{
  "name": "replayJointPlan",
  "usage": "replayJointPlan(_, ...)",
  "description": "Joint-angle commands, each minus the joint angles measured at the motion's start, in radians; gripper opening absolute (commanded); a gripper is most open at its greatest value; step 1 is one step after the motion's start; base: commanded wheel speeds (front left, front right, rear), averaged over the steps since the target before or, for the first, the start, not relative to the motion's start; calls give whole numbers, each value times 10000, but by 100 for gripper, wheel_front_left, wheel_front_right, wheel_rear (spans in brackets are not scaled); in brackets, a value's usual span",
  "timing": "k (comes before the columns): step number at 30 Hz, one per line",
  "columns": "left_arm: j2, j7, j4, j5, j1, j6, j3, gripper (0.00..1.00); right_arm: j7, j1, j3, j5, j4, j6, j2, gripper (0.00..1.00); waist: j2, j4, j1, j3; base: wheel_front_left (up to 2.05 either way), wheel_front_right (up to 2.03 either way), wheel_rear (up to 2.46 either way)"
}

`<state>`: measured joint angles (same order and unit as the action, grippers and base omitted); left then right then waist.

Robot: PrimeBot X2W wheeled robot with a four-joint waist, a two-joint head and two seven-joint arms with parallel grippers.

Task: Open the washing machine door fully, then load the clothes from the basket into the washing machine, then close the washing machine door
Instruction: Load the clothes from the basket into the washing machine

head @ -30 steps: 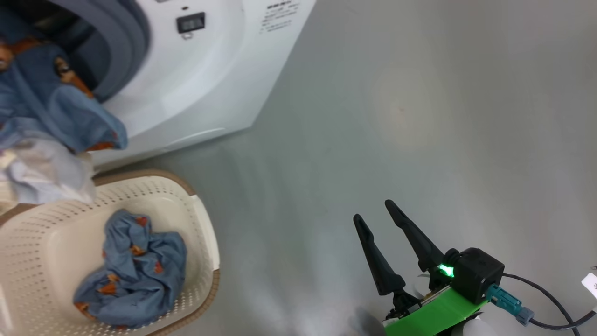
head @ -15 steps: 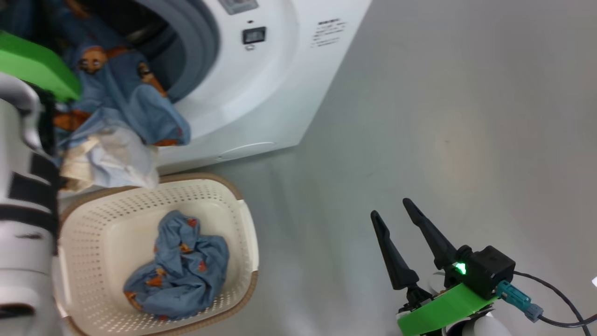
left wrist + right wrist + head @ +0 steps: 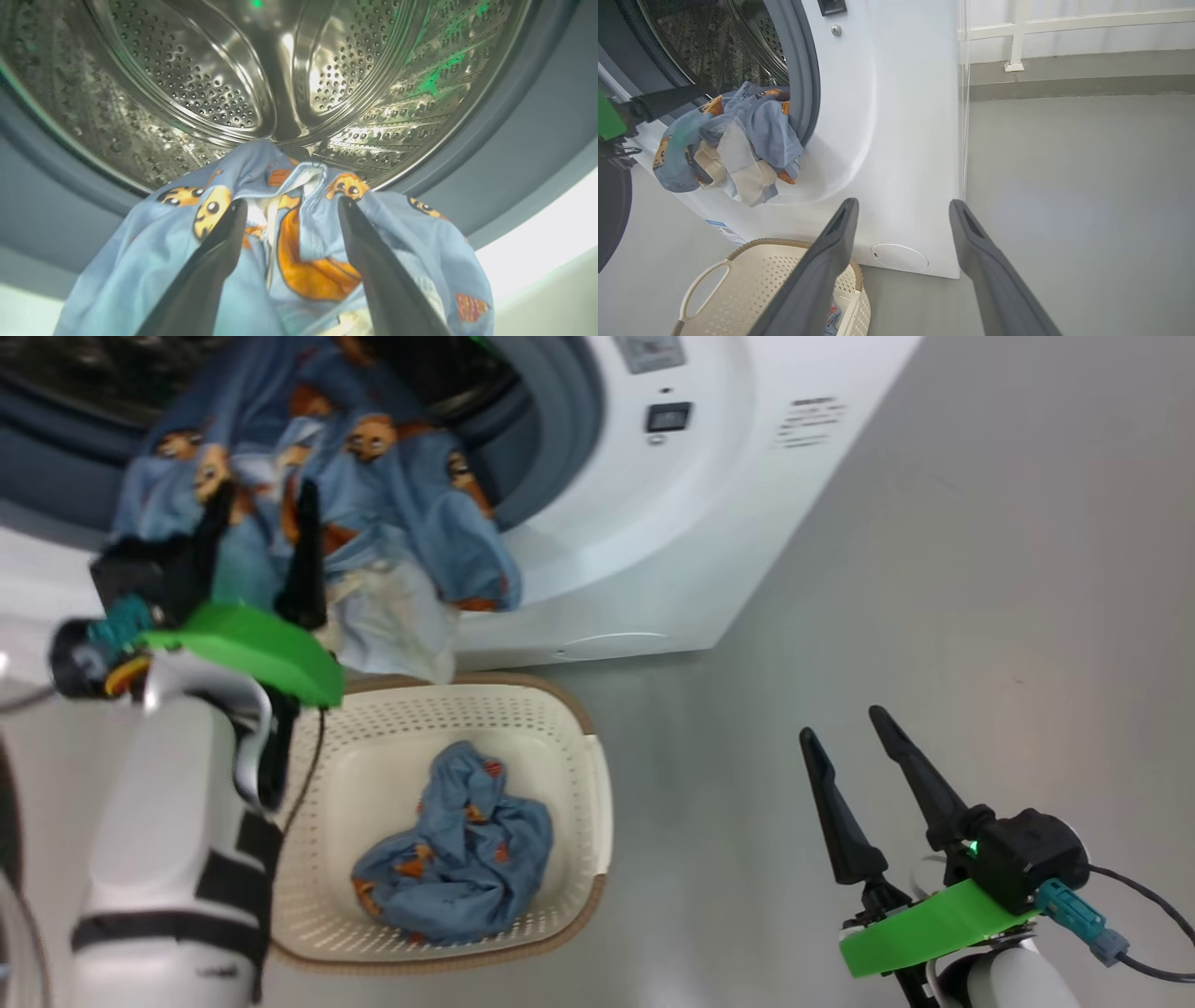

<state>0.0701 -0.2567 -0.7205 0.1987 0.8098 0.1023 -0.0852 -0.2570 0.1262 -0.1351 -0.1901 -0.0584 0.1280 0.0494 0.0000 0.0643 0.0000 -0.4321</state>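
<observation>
The washing machine (image 3: pixel 653 551) stands with its drum (image 3: pixel 289 84) exposed. Light blue clothes (image 3: pixel 411 513) printed with orange figures hang over the grey gasket and down the front. My left gripper (image 3: pixel 266 523) is open, its fingers spread over that cloth (image 3: pixel 299 252) and pointing into the drum. A second bundle of the clothes (image 3: pixel 457 859) lies in the cream basket (image 3: pixel 597 803) on the floor below the opening. My right gripper (image 3: pixel 845 726) is open and empty over bare floor, right of the basket. A dark curved rim (image 3: pixel 612 210) at the left edge may be the door.
Grey floor (image 3: pixel 980 569) stretches to the right of the machine. A white rail (image 3: pixel 1017 32) runs along the far wall. A round flap (image 3: pixel 901 256) sits low on the machine front. The basket's white handle (image 3: pixel 703 284) faces the right wrist camera.
The head camera has swung left, so machine and basket sit farther right in the picture. My left arm has come into view at the hanging cloth. Both grippers stay open.
</observation>
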Motion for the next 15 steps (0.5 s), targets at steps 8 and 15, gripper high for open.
replayJointPlan(8, 89, 5, 2350, 307, -2128, -100, -18, 100, -48, -76, 193, 374, 368, 27, 9, 100, 0, -1201, 0, 83, 0, 0, 0)
replayJointPlan(15, -25, 183, 3821, 584, -3783, -416, -149, 100, -48, -167, 288, 439, 391, 27, 70, 100, 0, -1358, 0, 230, 0, 0, 0)
